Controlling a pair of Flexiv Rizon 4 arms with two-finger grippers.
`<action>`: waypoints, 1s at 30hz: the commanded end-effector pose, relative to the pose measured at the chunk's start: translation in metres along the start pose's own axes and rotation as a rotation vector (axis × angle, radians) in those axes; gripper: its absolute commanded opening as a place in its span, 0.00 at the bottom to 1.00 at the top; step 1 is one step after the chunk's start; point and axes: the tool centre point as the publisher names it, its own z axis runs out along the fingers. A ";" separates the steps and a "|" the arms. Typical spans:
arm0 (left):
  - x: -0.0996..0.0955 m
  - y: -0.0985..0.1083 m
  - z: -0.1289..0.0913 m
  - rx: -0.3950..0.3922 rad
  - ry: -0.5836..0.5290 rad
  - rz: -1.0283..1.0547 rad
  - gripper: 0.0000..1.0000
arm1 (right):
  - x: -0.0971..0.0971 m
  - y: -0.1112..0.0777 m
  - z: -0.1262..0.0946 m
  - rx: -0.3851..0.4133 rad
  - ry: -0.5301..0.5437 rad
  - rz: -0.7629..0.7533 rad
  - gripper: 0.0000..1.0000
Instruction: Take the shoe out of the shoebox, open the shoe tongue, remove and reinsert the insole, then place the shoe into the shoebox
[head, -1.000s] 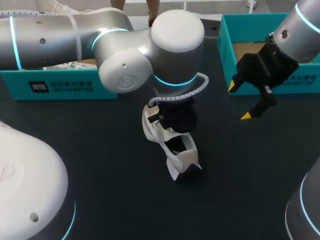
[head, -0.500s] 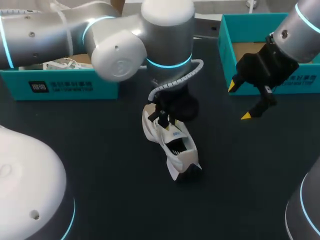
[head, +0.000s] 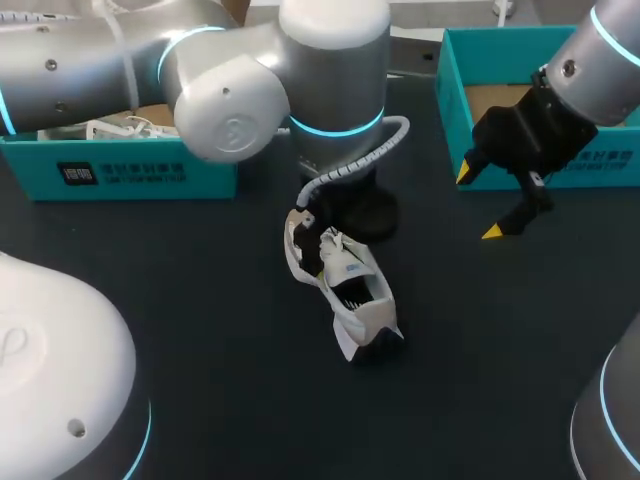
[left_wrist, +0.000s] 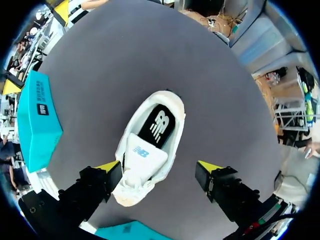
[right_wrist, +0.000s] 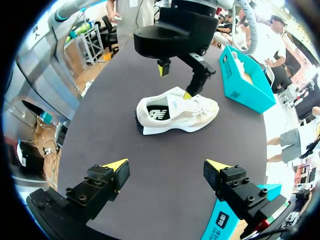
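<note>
A white shoe (head: 347, 288) lies upright on the dark table, mid-view. From the left wrist, its tongue (left_wrist: 143, 153) is folded toward the toe and the black insole (left_wrist: 157, 125) shows inside. My left gripper (left_wrist: 159, 167) hangs open over the shoe's (left_wrist: 131, 187) front; one finger is close beside the toe, the other well apart. From the right wrist, the left gripper (right_wrist: 175, 80) stands just above the shoe (right_wrist: 177, 111). My right gripper (head: 480, 202) is open and empty to the right, off the shoe, near the right shoebox (head: 452, 95).
A teal shoebox (head: 120, 172) holding another white shoe stands at the back left, partly under my left arm. The second teal box is at the back right, its inside bare. My arm bases fill the near corners.
My left gripper has opened, let go of the shoe's tongue and drawn back and up a little. The shoe stays in place. The right arm has not moved.
</note>
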 end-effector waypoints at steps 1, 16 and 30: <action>0.025 -0.018 -0.003 -0.002 -0.046 -0.347 1.00 | 0.000 0.000 0.001 0.004 -0.001 0.001 1.00; 0.044 -0.056 0.005 -0.016 -0.063 -0.916 1.00 | 0.000 0.000 0.001 0.004 -0.001 0.001 1.00; 0.044 -0.071 0.025 0.018 -0.101 -1.013 1.00 | 0.000 0.000 0.001 0.004 -0.001 0.001 1.00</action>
